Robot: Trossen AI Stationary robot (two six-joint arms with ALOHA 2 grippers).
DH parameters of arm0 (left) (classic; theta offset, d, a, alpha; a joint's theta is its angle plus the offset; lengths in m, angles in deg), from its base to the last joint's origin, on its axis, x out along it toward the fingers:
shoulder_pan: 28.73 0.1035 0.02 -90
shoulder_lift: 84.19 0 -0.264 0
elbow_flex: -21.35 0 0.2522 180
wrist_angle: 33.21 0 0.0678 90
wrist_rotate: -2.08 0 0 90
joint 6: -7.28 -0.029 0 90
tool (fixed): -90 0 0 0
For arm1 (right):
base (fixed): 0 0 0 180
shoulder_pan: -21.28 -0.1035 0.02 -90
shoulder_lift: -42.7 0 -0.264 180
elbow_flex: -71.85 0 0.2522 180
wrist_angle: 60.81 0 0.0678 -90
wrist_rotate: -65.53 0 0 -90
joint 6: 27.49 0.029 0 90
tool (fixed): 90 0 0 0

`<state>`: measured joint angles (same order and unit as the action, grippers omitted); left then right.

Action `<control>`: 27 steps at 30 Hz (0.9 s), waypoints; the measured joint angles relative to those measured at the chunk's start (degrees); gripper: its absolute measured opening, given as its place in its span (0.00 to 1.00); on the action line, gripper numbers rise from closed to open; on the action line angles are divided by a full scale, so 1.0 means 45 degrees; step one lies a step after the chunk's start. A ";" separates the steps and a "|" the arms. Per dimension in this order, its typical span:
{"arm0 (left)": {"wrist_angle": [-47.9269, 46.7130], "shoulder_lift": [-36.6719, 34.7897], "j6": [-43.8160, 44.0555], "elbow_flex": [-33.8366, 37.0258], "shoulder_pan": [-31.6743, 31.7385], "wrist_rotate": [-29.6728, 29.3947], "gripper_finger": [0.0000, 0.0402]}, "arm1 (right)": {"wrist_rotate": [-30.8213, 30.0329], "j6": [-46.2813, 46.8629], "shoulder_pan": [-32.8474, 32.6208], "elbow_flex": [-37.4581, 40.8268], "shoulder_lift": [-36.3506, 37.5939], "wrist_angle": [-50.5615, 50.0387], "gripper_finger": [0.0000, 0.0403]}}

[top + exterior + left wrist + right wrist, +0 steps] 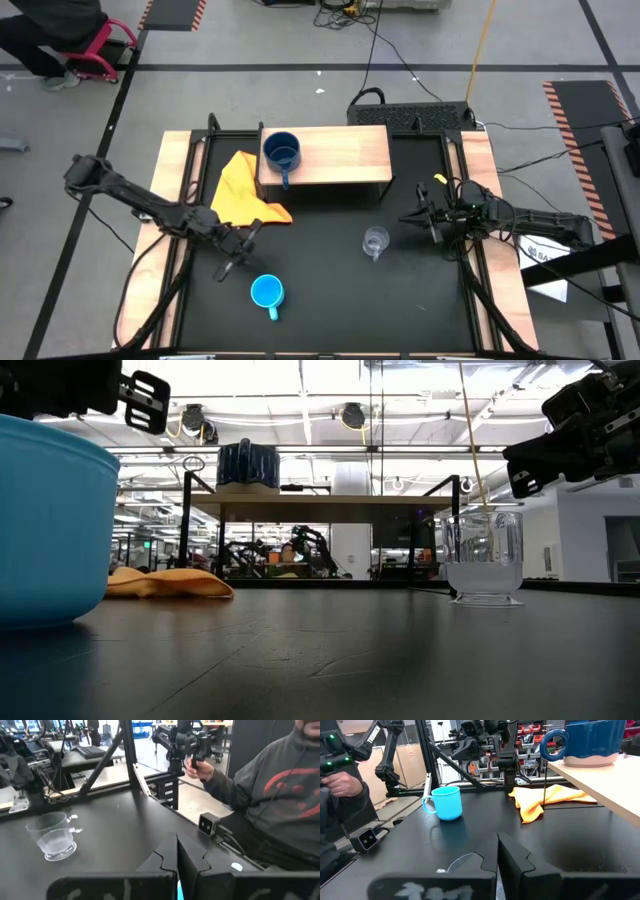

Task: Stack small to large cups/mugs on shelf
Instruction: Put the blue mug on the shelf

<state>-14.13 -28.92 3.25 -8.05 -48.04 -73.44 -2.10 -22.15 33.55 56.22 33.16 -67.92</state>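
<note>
Right now the left end effector (237,253) is clenched on nothing. It hangs over the black worktop (330,300), just beside the light blue mug (266,292). The yellow cloth (243,192) lies behind it, next to the shelf (345,155).

Across from it, the right end effector (428,216) is clenched too, and it holds nothing. It sits near the right rail of the worktop. The clear glass cup (375,241) stands on the worktop close to it, but they do not touch.

On the shelf, the dark blue mug (282,153) sits by the left end, with its handle pointing toward the front edge. It is the only cup up there.

So one cup is in place, I think, and two are left. The light blue mug and the glass cup still need to go up on the shelf, lined up by how big they are. A person in a grey top (280,790) sits past the worktop holding a controller.
</note>
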 joint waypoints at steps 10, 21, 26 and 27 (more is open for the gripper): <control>0.0395 0.1037 -0.0035 0.0000 -0.0180 -0.0092 0.00 | -0.0001 0.0019 0.0000 0.0000 0.0000 0.0000 0.00; 0.0456 0.1041 0.0086 0.0000 -0.0191 -0.0091 0.00 | -0.0001 0.0005 0.0000 0.0000 -0.0003 0.0000 0.00; 0.0720 0.1038 0.0228 -0.0086 -0.0426 0.0311 0.00 | 0.0000 0.0005 0.0000 0.0000 0.0001 0.0000 0.00; 0.0483 0.1040 0.0242 -0.0242 -0.0507 0.0311 0.00 | 0.0000 0.0005 0.0000 0.0000 -0.0001 0.0000 0.00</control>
<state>-11.95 -24.24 4.34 -9.14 -50.32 -72.04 -2.10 -22.13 33.55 56.22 33.15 -67.92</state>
